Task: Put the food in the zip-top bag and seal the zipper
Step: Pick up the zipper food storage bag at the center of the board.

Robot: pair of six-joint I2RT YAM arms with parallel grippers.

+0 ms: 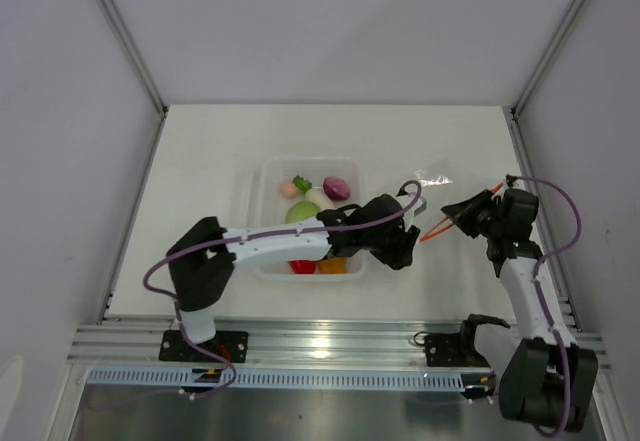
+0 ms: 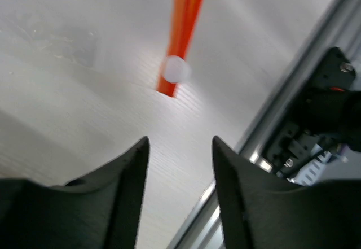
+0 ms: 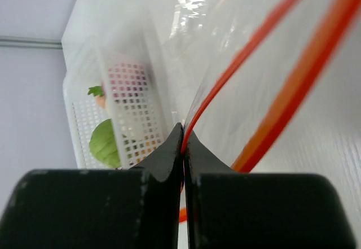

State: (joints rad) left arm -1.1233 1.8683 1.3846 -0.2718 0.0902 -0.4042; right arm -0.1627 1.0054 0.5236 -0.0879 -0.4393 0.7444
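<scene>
The zip-top bag (image 1: 432, 183) hangs clear and floppy right of the tray, its orange-red zipper (image 1: 436, 230) slanting down to the left. My right gripper (image 1: 452, 210) is shut on the zipper strip (image 3: 198, 113) and holds the bag's mouth edge off the table. My left gripper (image 1: 406, 257) is open and empty, just left of the strip's lower end. In the left wrist view the strip (image 2: 183, 29) with its white slider (image 2: 175, 69) lies ahead of my open gripper (image 2: 180, 147). The food sits in the tray: cabbage (image 1: 300, 211), onion (image 1: 336, 187), radish (image 1: 318, 198), pink piece (image 1: 289, 189), pepper (image 1: 302, 266), orange-yellow piece (image 1: 333, 265).
The rigid clear tray (image 1: 258, 176) stands mid-table, and my left arm reaches across its near half. In the right wrist view the tray's perforated wall (image 3: 132, 108) and the cabbage (image 3: 104, 144) lie left of the bag. The metal rail (image 1: 330, 341) runs along the table's near edge.
</scene>
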